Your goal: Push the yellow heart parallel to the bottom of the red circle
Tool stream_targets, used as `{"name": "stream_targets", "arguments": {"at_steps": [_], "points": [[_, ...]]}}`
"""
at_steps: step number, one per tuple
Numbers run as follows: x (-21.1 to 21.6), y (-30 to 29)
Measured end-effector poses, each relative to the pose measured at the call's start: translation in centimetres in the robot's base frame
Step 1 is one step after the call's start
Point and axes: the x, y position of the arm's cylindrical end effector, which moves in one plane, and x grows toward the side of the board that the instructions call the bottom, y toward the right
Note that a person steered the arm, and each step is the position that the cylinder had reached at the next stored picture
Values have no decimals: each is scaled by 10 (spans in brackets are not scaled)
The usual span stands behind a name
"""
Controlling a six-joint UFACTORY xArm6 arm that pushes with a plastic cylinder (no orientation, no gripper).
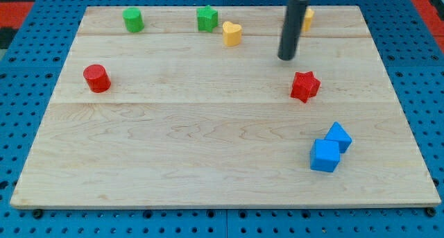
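The yellow heart (232,33) lies near the view's top, just right of the green star (207,19). The red circle (97,78) stands at the view's left, lower than the heart. My tip (286,57) is at the end of the dark rod, to the right of the yellow heart and a little below it, apart from it. The tip is above the red star (304,86) and touches no block.
A green circle (133,19) sits at the top left. A second yellow block (307,17) is partly hidden behind the rod at the top right. Two blue blocks (325,155) (338,137) touch at the lower right. The wooden board (208,162) lies on blue pegboard.
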Motion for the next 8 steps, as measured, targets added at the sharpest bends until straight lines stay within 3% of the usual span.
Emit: {"name": "stream_targets", "arguments": {"at_steps": [1,3,4,6,8], "points": [[-36,-23],[-43,-54],[-70,-61],[-64,-97],[-64,-95]]}}
